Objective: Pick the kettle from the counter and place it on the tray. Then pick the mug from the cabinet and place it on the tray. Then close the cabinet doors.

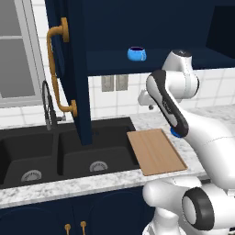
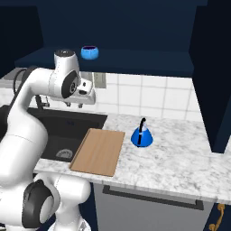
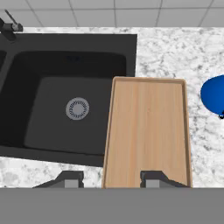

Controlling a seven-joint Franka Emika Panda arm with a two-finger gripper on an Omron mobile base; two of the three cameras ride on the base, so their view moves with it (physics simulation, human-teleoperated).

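Note:
The blue kettle (image 2: 141, 136) stands on the speckled counter (image 2: 180, 153), just right of the wooden tray (image 2: 98, 151), which has nothing on it. In the hand view the tray (image 3: 148, 131) lies straight below and the kettle (image 3: 214, 96) is cut off at the right edge. My gripper (image 2: 74, 104) hangs well above the tray's sink-side edge, open, with nothing between its fingertips (image 3: 153, 178). The light-blue mug (image 1: 137, 53) sits on the shelf of the open cabinet (image 1: 151, 27). The left cabinet door (image 1: 75, 69) and the right door (image 2: 212, 76) both stand open.
A black double sink (image 1: 69, 156) with a dark faucet (image 1: 47, 105) lies left of the tray. The open left door hangs out over the sink. A white tiled wall with outlets (image 1: 114, 82) runs behind the counter.

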